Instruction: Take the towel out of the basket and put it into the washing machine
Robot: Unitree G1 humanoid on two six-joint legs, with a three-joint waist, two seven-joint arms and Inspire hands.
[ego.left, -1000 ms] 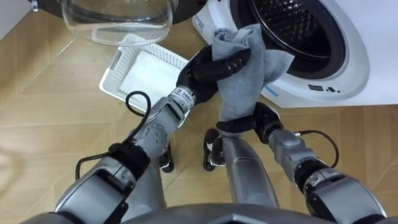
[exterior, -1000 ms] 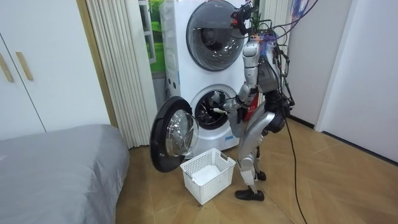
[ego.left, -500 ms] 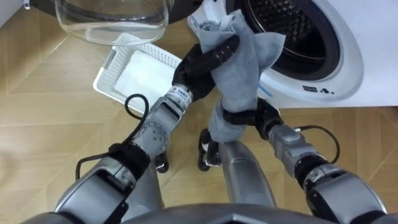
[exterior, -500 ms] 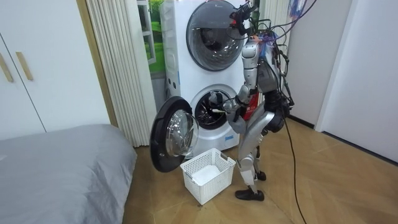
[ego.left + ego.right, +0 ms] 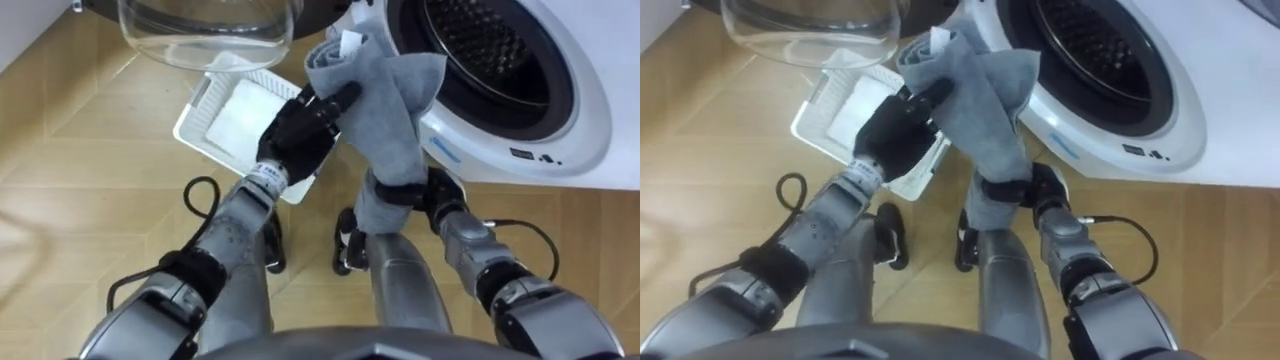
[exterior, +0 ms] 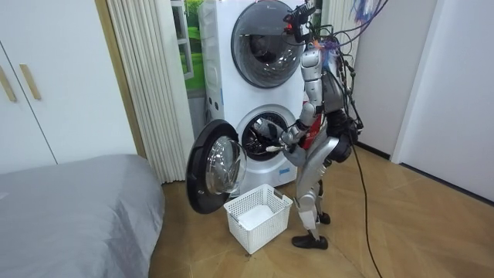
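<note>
A grey towel (image 5: 378,105) hangs bunched in front of the lower washing machine's open drum (image 5: 485,50), its top level with the drum's rim. My left hand (image 5: 298,128) rests against the towel's left side with its fingers nearly straight. My right hand (image 5: 405,190) is below, fingers curled round the towel's lower end. In the room view I stand bent slightly at the machine (image 6: 266,147), both arms reaching toward the opening.
The round glass door (image 5: 205,30) is swung open on my left. A white plastic basket (image 5: 190,118) sits on the wooden floor under my left arm. A bed (image 6: 77,208) and a white cupboard stand at the room view's left.
My left hand's fingers have uncurled from the towel's top. My right hand has closed round its lower end. The towel has stayed at about the same height.
</note>
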